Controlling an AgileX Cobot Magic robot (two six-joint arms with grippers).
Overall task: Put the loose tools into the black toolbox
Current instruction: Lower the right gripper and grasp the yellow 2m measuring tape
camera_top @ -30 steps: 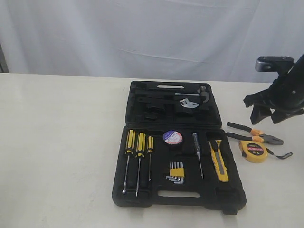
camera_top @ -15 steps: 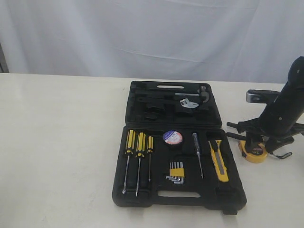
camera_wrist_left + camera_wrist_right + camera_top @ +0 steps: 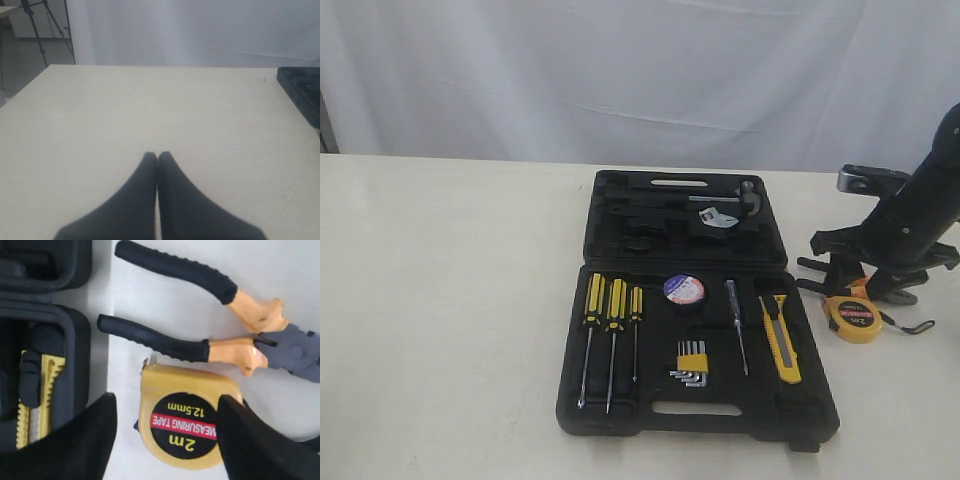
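Left gripper (image 3: 157,159): fingers pressed together, nothing held. It is seen over the bare table (image 3: 450,300), in the left wrist view only.
Black toolbox (image 3: 620,415): laid open on the table, lid flat at the far side, tray at the near side.
Screwdrivers (image 3: 610,320): three yellow-black handles seated side by side in the tray's left recesses.
Black tape roll (image 3: 683,289): seated in a recess at the tray's far middle, white-purple label up.
Hex key set (image 3: 690,362): yellow holder, seated in the tray's middle, nearer than the tape roll.
Slim screwdriver (image 3: 735,325): seated between the hex key set and the knife.
Utility knife (image 3: 780,338): yellow-black, seated in the tray's right-hand recess.
Pliers (image 3: 200,342): on the table outside the toolbox, just right of it. Handles are pointed toward the box. Partly hidden by the right arm in the exterior view.
Tape measure (image 3: 182,425): on the table outside the toolbox, just beside the pliers on the near side, red label up.
Right gripper (image 3: 166,402): jaws spread wide, one finger either side of the tape measure. Contact cannot be told.
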